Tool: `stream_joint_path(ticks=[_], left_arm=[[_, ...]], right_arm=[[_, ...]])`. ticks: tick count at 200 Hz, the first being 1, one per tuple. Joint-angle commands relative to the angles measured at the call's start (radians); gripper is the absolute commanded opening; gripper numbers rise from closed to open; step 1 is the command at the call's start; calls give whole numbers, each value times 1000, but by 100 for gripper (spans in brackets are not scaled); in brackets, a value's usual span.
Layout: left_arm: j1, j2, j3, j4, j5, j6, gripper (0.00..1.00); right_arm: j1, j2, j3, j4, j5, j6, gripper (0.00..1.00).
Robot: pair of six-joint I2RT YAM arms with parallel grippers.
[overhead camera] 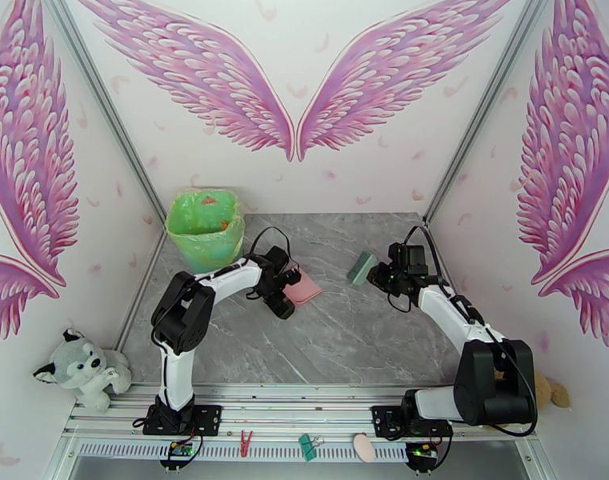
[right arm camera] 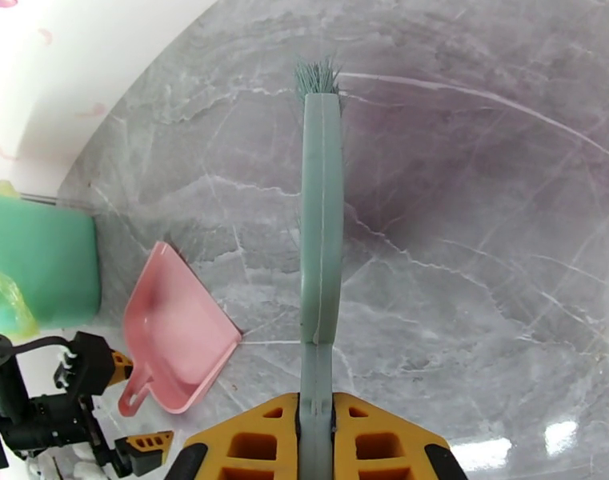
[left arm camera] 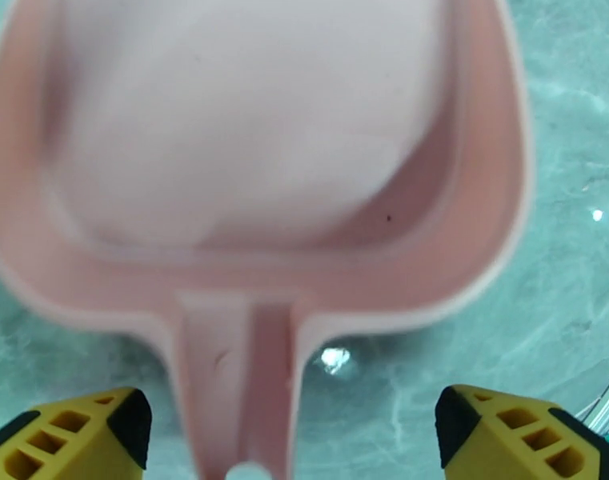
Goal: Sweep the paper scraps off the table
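Left claw [left arm camera: 294, 422] stood wide open, yellow fingers [left arm camera: 80, 434] spread well apart on either side of the pink dustpan [left arm camera: 264, 154] handle. The handle ran between them, nearer one finger, with a gap showing on both sides; I gripped nothing there. The dustpan lay on the table [overhead camera: 344, 338], pan pointing away from my wrist, its inside bare and pale. From above, my left claw [overhead camera: 284, 294] sat just at the dustpan's [overhead camera: 302, 288] near-left end, close to the green-lined bin [overhead camera: 206, 230] in the far left corner. Right claw [right arm camera: 316, 418] was clamped shut on the handle of the green hand brush [right arm camera: 320, 234], which stuck straight out ahead with its bristles at the far tip. Could not tell whether the bristles met the table. From above, right claw [overhead camera: 380, 274] and brush [overhead camera: 361, 268] were right of the dustpan, apart from it. Paper scraps [overhead camera: 210, 200]: the ones I could make out were orange bits inside the bin. The right wrist view took in the dustpan [right arm camera: 176, 338], bin [right arm camera: 40, 266] and my left claw [right arm camera: 136, 406] off to its left.
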Motion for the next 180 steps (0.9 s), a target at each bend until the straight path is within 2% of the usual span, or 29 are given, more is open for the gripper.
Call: stream_joint_path(ticks=[1, 26, 49, 64, 81, 110, 162, 180], left_arm=[[5, -198, -28, 35, 41, -20, 99], [18, -351, -89, 86, 25, -45, 99], [61, -495, -221, 184, -48, -89, 99], [111, -589, -300, 242, -99, -120, 99], [175, -687, -401, 318, -133, -154, 99], [270, -832, -543, 429, -165, -205, 99], [332, -895, -628, 459, -173, -226, 99], [336, -906, -655, 480, -225, -227, 99]], right_arm=[[-9, 46, -12, 97, -41, 32, 0], [-11, 130, 23, 132, -81, 48, 0], [-10, 184, 22, 165, -100, 67, 4], [-10, 199, 9, 167, -83, 66, 9], [-10, 210, -8, 152, -43, 55, 19], [-12, 212, -35, 128, 6, 31, 27], [-11, 212, -64, 113, 33, 20, 36], [-12, 204, -68, 108, 36, 15, 38]])
